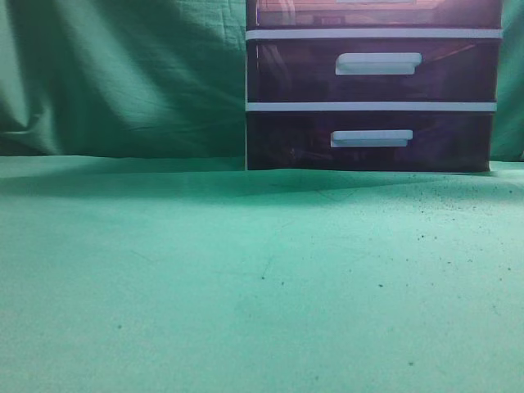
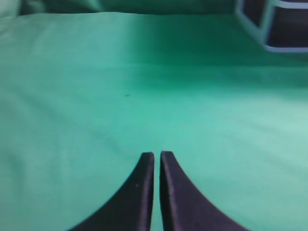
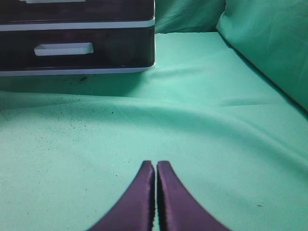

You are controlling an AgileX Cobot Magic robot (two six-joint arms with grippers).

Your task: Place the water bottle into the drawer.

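The white-framed drawer unit [image 1: 250, 82] stands at the back right of the green cloth. The drawer [image 1: 368, 12], pinkish-brown and translucent, shows only as a strip at the top edge of the exterior view. No water bottle shows in any view. My left gripper [image 2: 157, 154] is shut and empty above bare cloth, with the unit's corner [image 2: 262, 29] far at the upper right. My right gripper [image 3: 155, 163] is shut and empty above the cloth, with the unit [image 3: 144, 23] ahead at the upper left. Neither gripper shows in the exterior view.
Two darker purple-brown drawers with white bar handles [image 1: 378, 63] [image 1: 371, 138] sit below the top one. Green cloth [image 1: 246, 278] covers the table and hangs as a backdrop [image 1: 123, 74]. A raised green fold [image 3: 269, 43] rises at the right of the right wrist view.
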